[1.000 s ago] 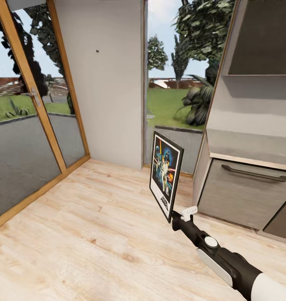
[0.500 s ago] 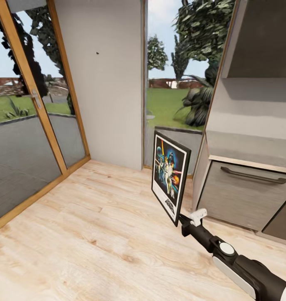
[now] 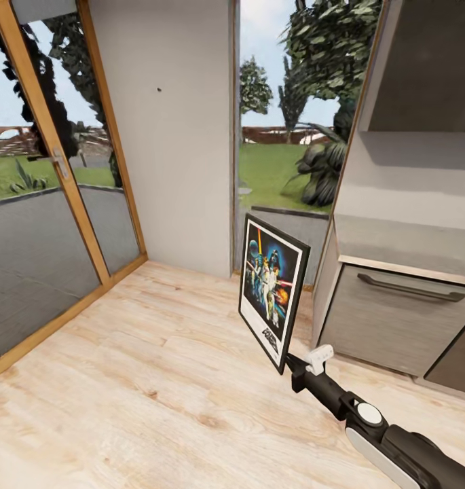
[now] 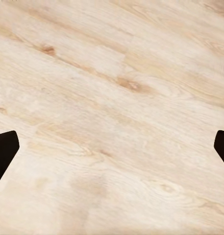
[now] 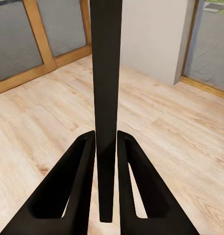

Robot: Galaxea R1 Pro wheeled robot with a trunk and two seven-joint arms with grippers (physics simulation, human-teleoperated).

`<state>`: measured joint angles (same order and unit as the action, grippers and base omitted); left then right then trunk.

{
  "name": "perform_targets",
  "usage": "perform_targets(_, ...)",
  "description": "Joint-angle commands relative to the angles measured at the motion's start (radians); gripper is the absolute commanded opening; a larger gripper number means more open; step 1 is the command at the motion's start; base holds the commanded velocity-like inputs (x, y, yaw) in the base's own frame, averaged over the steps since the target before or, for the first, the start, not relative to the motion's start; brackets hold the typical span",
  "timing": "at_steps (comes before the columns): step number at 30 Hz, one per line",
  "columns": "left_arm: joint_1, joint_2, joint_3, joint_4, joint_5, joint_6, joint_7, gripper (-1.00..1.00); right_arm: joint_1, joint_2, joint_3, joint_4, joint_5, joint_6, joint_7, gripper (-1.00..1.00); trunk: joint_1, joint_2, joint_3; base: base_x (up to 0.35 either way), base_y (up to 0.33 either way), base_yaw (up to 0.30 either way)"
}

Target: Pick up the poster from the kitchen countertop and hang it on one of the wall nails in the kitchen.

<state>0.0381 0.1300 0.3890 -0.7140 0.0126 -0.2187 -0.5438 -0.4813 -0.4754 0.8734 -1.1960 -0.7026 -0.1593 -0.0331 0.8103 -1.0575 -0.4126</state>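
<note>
- Pinching the poster's (image 5: pixel 106 98) black frame edge between both fingers (image 5: pixel 82 186), the right gripper (image 3: pixel 291 367) has it by the bottom corner.
- Poster (image 3: pixel 271 288) stands upright in the air over the wood floor (image 3: pixel 144 380), picture side facing left.
- Just right of it: grey cabinet drawer (image 3: pixel 395 319) under the countertop (image 3: pixel 402 248).
- Wall nail (image 3: pixel 158 89) is way up on the grey wall, well apart from the poster.
- Left gripper (image 4: pixel 112 152) fingers spread wide, nothing in them, just floor (image 4: pixel 112 98) below.
</note>
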Motion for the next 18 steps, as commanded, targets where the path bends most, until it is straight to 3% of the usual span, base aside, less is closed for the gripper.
perform_targets(1, 0.0, -0.001, 0.002, -0.001, 0.001, -0.001, -0.005, 1.0, -0.002, -0.001, 0.006, -0.001, -0.012, -0.007, -0.002, -1.0, -0.004, 0.007, 0.002, 0.0, 0.0, 0.0)
perform_targets(18, 0.0, -0.001, 0.002, 0.0, 0.001, -0.001, -0.004, 1.0, 0.0, -0.002, 0.004, -0.002, -0.012, -0.006, -0.002, -1.0, -0.069, 0.126, 0.056, 0.0, 0.0, 0.0)
